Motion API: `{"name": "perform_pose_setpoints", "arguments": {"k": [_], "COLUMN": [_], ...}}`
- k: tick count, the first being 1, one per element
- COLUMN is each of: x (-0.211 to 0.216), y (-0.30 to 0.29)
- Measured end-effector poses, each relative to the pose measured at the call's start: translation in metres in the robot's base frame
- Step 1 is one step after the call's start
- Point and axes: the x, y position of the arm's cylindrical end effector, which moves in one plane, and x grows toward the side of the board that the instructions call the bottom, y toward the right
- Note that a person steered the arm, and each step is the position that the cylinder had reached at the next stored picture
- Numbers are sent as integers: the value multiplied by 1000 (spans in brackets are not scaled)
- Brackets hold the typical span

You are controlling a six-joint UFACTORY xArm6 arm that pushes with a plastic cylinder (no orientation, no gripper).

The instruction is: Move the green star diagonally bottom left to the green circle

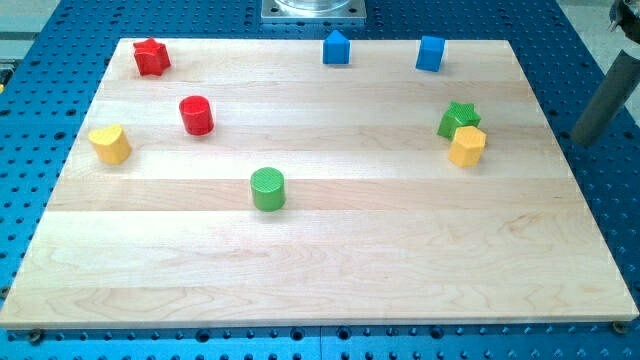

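My tip (583, 137) sits at the frame's right edge, off the bench (330, 270) (a bare rod, nothing to open or close). Left of it, the green star (458, 119) touches a yellow hexagon (467, 146); the green circle (267, 189) lies well apart, centre-left.

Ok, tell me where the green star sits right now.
The green star sits near the board's right side in the camera view, touching the yellow hexagon block just below it, far right of the green circle.
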Motion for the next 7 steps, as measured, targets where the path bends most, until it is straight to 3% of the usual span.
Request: {"name": "perform_pose_setpoints", "arguments": {"k": [4,6,7], "x": [-20,-27,-27], "y": [-100,-232,-268]}}
